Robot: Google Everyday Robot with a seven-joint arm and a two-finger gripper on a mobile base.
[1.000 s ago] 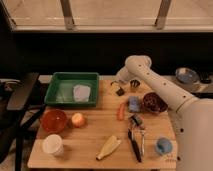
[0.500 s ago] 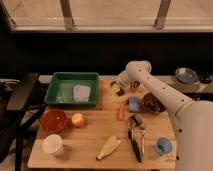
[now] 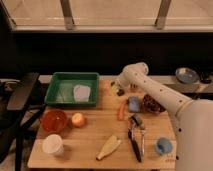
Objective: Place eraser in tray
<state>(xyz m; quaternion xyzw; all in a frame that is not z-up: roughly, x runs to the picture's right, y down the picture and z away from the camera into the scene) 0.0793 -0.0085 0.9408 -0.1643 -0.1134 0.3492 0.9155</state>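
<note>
The green tray [image 3: 60,92] sits at the back left of the wooden table, with a pale flat object [image 3: 82,92] inside it near its right wall. My gripper [image 3: 116,89] hangs low over the table just right of the tray's right rim, at the end of the white arm [image 3: 150,90]. A small dark shape [image 3: 121,92] sits right at the gripper; it may be the eraser, but I cannot tell whether it is held or lying on the table.
A light blue block [image 3: 134,104] and a dark bowl [image 3: 150,104] lie right of the gripper, and an orange carrot just in front of it. An orange-red bowl [image 3: 54,120], a round fruit [image 3: 78,119], a white cup [image 3: 52,145], a black-handled utensil [image 3: 134,146] and a blue cup [image 3: 162,146] sit nearer the front.
My gripper has moved a little to the left, toward the tray's right rim. Nothing else on the table has shifted.
</note>
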